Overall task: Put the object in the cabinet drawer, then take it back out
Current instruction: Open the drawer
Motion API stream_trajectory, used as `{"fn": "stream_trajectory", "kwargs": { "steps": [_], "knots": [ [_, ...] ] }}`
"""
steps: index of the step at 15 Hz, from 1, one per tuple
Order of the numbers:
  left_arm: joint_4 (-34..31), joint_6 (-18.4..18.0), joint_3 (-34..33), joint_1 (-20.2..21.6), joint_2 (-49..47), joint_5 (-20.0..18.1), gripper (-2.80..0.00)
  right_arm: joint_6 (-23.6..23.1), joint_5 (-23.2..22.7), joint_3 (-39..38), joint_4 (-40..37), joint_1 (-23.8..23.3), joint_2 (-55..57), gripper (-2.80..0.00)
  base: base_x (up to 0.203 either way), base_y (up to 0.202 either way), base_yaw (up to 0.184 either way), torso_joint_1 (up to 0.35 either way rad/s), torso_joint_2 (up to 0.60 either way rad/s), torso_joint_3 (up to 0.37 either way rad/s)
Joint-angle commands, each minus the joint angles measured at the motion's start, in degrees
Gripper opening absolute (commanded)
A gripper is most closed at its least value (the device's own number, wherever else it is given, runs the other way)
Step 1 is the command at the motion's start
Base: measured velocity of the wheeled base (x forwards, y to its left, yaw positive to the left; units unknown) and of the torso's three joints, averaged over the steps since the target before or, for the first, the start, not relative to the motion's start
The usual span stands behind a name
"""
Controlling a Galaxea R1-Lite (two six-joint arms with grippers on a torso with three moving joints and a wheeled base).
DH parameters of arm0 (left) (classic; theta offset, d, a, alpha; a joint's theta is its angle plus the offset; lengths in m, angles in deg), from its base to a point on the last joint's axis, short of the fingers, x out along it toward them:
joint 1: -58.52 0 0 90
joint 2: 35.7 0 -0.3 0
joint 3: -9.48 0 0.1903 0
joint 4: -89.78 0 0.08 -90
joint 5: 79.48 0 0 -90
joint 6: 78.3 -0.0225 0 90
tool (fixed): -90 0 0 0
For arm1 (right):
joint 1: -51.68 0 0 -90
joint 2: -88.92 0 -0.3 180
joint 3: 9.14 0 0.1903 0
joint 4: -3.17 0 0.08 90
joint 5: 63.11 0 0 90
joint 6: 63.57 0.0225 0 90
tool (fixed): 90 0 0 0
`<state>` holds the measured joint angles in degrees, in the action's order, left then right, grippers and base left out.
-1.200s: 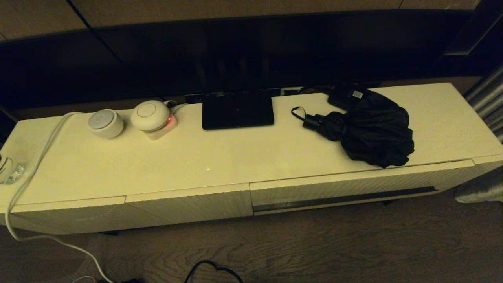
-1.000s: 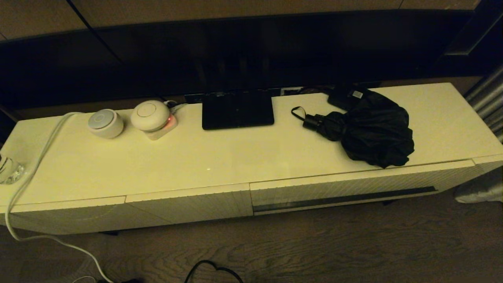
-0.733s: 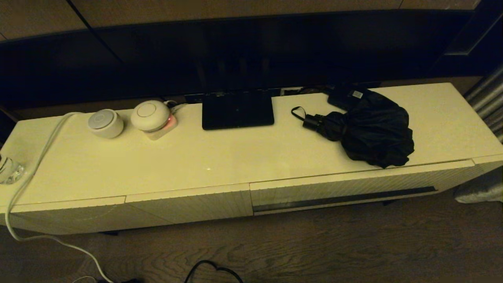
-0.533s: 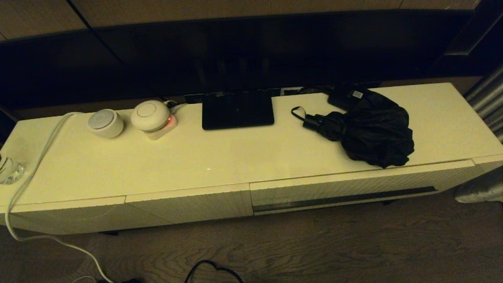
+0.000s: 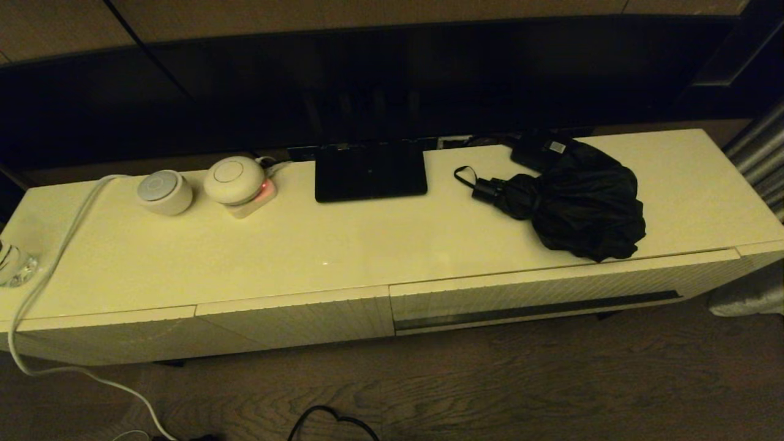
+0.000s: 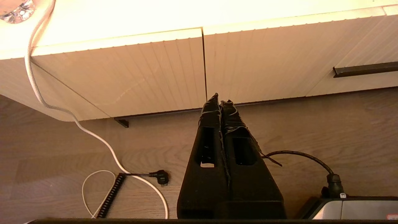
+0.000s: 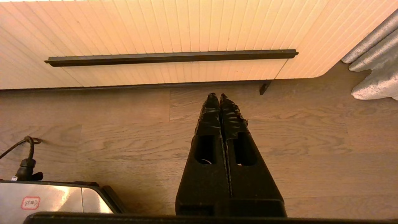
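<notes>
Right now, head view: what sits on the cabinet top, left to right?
glass → grey-topped round speaker → white round device → flat black stand → black umbrella

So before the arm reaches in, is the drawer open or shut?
Shut: the drawer front sits flush with the neighbouring front, no gap showing.

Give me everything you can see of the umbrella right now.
The umbrella is black and folded, its loose, bunched fabric unstrapped. It lies on its side on the cabinet top, near the front edge above the drawer, which is shut. Its short handle and thin wrist loop point toward the robot's left. The far end of the fabric overlaps a small black box. No gripper touches it.
</notes>
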<state>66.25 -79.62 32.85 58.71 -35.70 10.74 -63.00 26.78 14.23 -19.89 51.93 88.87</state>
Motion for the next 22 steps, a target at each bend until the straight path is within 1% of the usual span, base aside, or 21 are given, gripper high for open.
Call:
{"fn": "stream_trajectory", "kwargs": {
  "steps": [1,3,4,6,8,10,12,13,14,15,17,19,22],
  "knots": [
    [0.0,0.0,-0.2,0.0,0.0,0.0,-2.8,-0.2,0.1,0.3,-0.9,0.0,0.0,-2.8,0.0,0.0,0.0,0.0,0.0,0.0],
    [0.0,0.0,-0.2,0.0,0.0,0.0,-2.8,-1.1,0.7,1.2,-2.9,0.0,-0.1,-2.8,0.0,0.0,0.0,0.0,0.0,0.0],
    [0.0,0.0,-0.2,0.0,0.0,0.0,-2.8,-1.5,0.8,2.8,-3.7,0.0,0.2,-2.8,0.0,0.0,0.0,0.0,0.0,0.0],
    [0.0,0.0,-0.2,0.0,0.0,0.0,-2.8,-1.6,0.0,11.4,-7.2,0.1,4.5,-2.8,0.0,0.0,0.0,0.0,0.0,0.0],
    [0.0,0.0,-0.2,0.0,0.0,0.0,-2.8,-1.4,-1.3,21.6,-10.7,0.3,12.8,-2.8,0.0,0.0,0.0,0.0,0.0,0.0],
    [0.0,0.0,-0.2,0.0,0.0,0.0,-2.8,-1.8,-3.0,30.1,-12.0,0.7,20.4,-2.8,0.0,0.0,0.0,0.0,0.0,0.0],
    [0.0,0.0,-0.2,0.0,0.0,0.0,-2.8,-4.4,-5.4,37.6,-12.6,1.0,30.1,-2.8,0.0,0.0,0.0,0.0,0.0,0.0],
    [0.0,0.0,-0.2,0.0,0.0,0.0,-2.8,-6.6,-6.5,40.7,-12.8,1.1,34.8,-2.8,0.0,0.0,0.0,0.0,0.0,0.0],
    [0.0,0.0,-0.2,0.0,0.0,0.0,-2.8,-9.7,-7.6,43.1,-13.0,1.2,39.5,-2.8,0.0,0.0,0.0,0.0,0.0,0.0],
    [0.0,0.0,-0.2,0.0,0.0,0.0,-2.8,-13.8,-8.3,44.8,-13.1,1.3,43.3,-2.8,0.0,0.0,0.0,0.0,0.0,0.0],
    [0.0,0.0,-0.2,0.0,0.0,0.0,-2.8,-23.6,-9.0,46.3,-13.3,2.6,50.4,-2.8,0.0,0.0,0.0,0.0,0.0,0.0],
    [0.0,0.0,-0.2,0.0,0.0,0.0,-2.8,-31.7,-9.0,46.9,-13.7,5.5,56.4,-2.8,0.0,0.0,0.0,0.0,0.0,0.0],
    [0.0,0.0,-0.2,0.0,0.0,0.0,-2.8,-42.8,-7.7,46.7,-14.5,11.7,64.9,-2.8,0.0,0.0,0.0,0.0,0.0,0.0]
  ]
}}
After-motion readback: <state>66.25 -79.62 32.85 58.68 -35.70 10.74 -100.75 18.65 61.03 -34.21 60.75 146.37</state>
